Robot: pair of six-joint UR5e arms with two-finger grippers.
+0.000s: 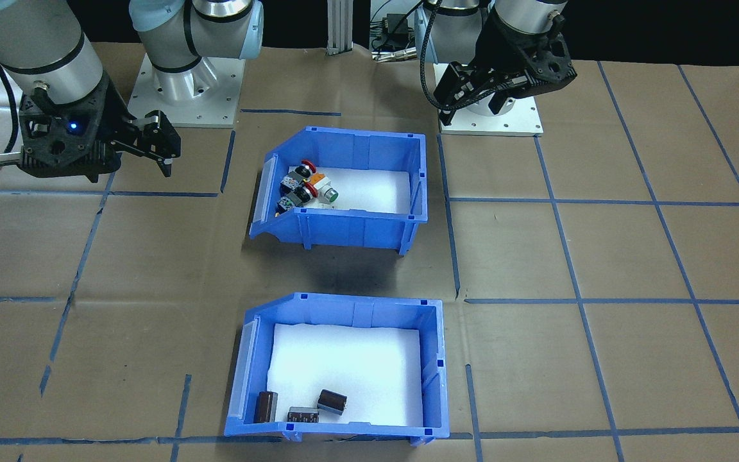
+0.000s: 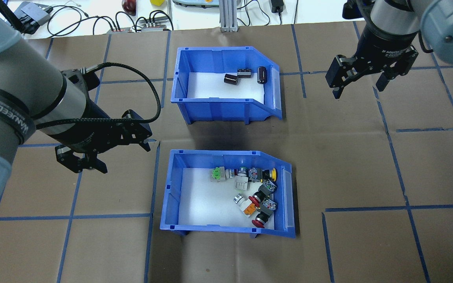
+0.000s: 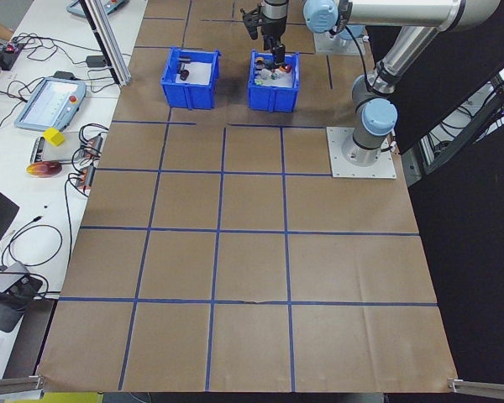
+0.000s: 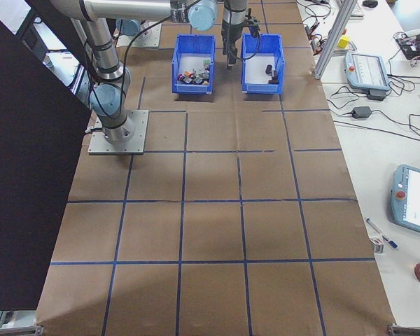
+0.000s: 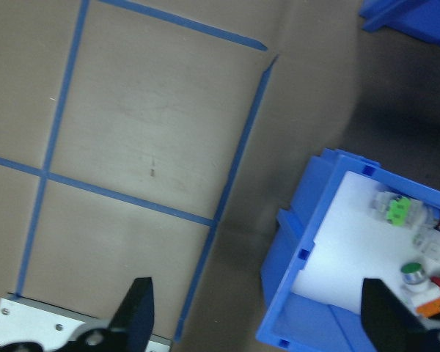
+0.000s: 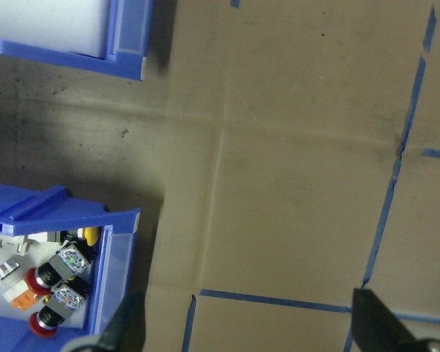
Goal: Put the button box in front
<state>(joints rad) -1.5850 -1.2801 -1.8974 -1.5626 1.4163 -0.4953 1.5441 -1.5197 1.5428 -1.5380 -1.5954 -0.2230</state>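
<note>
The button box (image 2: 166,192) is a blue sloped-front bin with a white liner and colourful push-buttons (image 2: 258,192). It sits mid-table on the robot's side, in line with the other blue bin (image 2: 181,84). In the front-facing view the button box (image 1: 344,226) is the far bin. My left gripper (image 2: 124,159) hovers open, apart from the box's left wall, with nothing in it. The left wrist view shows that box corner (image 5: 301,253) beside the spread fingers (image 5: 137,312). My right gripper (image 2: 359,89) hangs open and empty, right of both bins.
The other blue bin (image 1: 337,308) holds dark cylinders (image 1: 331,402) on white foam and stands farther from the robot. Blue tape lines grid the brown table cover. The arms' base plates (image 1: 183,96) sit at the robot's side. Cables and devices (image 2: 140,23) lie past the far table edge.
</note>
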